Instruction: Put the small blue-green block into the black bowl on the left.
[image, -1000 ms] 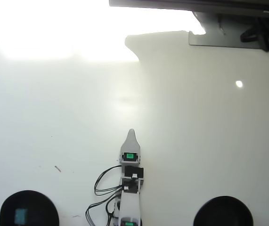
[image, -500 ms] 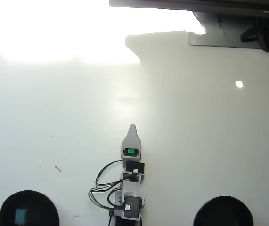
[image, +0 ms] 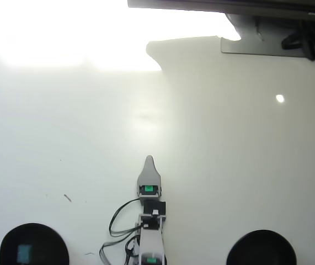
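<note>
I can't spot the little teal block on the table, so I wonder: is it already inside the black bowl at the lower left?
Yes, the small blue-green block lies inside the black bowl at the overhead view's lower left.

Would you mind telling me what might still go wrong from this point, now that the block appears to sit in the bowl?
Little looks at risk. The small blue-green block already lies inside the black bowl at the overhead view's lower left. That bowl is cut off by the frame's bottom edge, so its near rim cannot be checked. The loose black cables loop beside the arm and might snag as it folds. The gripper shows a single tip, so whether it is open is unclear.
</note>
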You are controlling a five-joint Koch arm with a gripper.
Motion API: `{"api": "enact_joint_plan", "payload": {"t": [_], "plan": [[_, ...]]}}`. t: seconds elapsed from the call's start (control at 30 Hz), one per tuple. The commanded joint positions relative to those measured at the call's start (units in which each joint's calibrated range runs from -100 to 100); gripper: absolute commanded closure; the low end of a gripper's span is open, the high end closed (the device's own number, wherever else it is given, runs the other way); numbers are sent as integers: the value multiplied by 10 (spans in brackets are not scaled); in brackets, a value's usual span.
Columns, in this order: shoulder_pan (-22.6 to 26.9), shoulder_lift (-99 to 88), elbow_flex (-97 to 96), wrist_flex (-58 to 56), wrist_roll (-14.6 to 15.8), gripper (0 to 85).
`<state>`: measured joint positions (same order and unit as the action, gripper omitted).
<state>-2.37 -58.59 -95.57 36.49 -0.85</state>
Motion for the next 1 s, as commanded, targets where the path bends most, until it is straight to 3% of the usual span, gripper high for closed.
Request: {"api": "enact_joint_plan", "payload": {"t": [0.0,0.27,0.43,0.57,0.97], "plan": [[4,-81,-11,-26,1,363],[-2,-147,-44,-36,19,353],[2,-144,-44,-73,64,353],[19,-98,-44,-77,63,361],[8,50,-32,-65,48,363]]}}
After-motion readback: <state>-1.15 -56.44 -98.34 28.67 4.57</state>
